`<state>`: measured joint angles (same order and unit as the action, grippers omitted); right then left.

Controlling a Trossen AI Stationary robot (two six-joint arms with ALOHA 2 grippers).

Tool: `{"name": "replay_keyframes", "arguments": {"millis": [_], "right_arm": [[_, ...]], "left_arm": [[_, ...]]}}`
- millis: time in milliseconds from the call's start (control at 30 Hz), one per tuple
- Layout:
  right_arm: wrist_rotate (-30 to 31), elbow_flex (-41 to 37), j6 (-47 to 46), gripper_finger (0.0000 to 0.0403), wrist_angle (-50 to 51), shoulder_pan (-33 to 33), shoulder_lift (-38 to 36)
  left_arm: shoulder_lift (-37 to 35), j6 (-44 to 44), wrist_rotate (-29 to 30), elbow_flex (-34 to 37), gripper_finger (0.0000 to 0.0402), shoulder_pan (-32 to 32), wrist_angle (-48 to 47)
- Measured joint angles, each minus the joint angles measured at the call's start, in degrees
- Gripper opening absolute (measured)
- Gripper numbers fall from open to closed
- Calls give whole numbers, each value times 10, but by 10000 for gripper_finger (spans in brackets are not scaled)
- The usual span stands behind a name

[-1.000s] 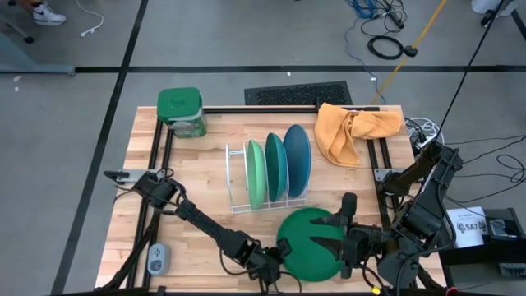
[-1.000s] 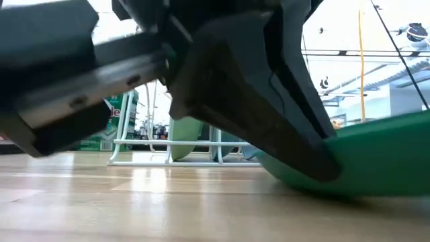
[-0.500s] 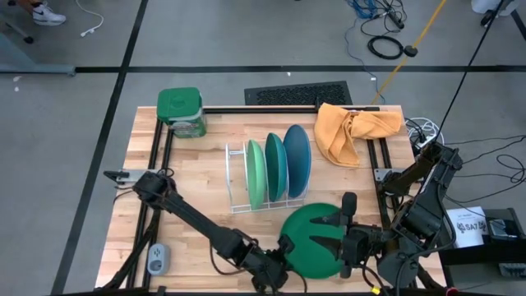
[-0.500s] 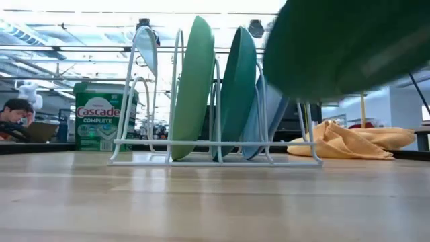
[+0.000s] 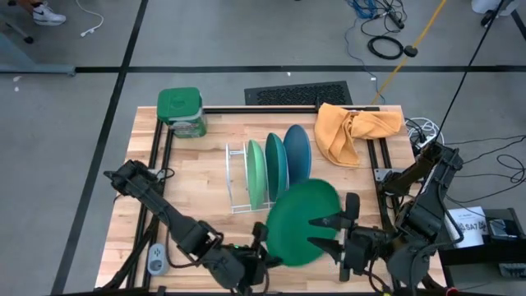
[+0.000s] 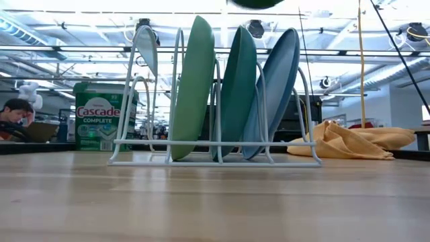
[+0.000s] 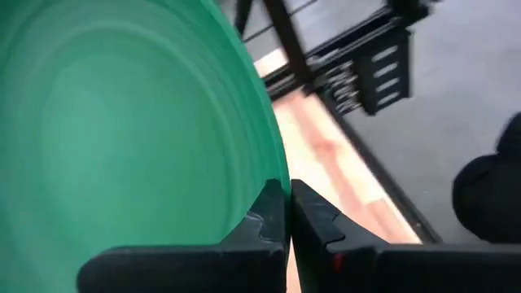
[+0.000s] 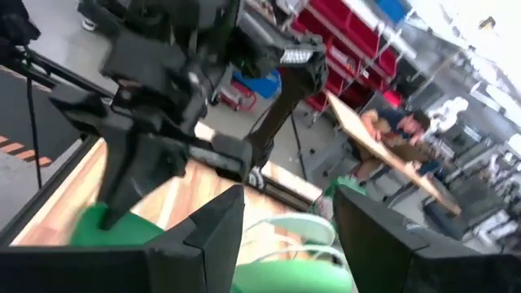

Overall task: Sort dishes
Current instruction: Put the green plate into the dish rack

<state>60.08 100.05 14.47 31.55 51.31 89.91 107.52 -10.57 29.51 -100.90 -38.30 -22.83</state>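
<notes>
The dark green plate [image 5: 297, 220] hangs in the air over the table's near part, tilted; only its lowest rim [image 6: 259, 3] shows in the low view. My left gripper [image 5: 265, 245] [image 7: 289, 195] is shut on its near-left rim. My right gripper [image 5: 327, 233] [image 8: 289, 203] is open, its fingers showing over the plate's right part; whether they touch it, I cannot tell. The light green plate [image 5: 255, 174] [image 6: 195, 87], teal plate [image 5: 275, 168] [image 6: 238, 87] and blue plate [image 5: 297, 160] [image 6: 277, 84] stand on edge in the white wire rack [image 5: 237, 177]. My left gripper pinches the dark green plate's rim [image 7: 275, 167] between its two fingers, one on the upper face and one on the underside. It comes from the table's near-left side. The plate is lifted clear of the table and tilted.
A green lidded tub [image 5: 181, 111] [image 6: 101, 124] stands at the far left corner. An orange cloth [image 5: 353, 131] [image 6: 342, 144] lies at the far right. A small grey device [image 5: 158, 259] sits near the left edge. A person [image 6: 15, 115] sits beyond the table.
My left gripper has risen, carrying the dark green plate. The plate lay low near the near edge a second ago; now it is lifted clear, tipped up, and shifted toward the rack. My right gripper has kept still.
</notes>
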Motion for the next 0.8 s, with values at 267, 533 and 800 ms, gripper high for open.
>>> {"name": "replay_keyframes", "arguments": {"millis": [267,533,800], "right_arm": [[2,0,229,183,-195,16,0],[7,0,444,183,-389,41,0],[47,0,455,183,-390,59,-1]], "left_arm": [[-4,58,91,1,0,-22,-39],[-36,88,205,1,0,-47,-72],[-108,94,363,2,0,-115,-76]]}}
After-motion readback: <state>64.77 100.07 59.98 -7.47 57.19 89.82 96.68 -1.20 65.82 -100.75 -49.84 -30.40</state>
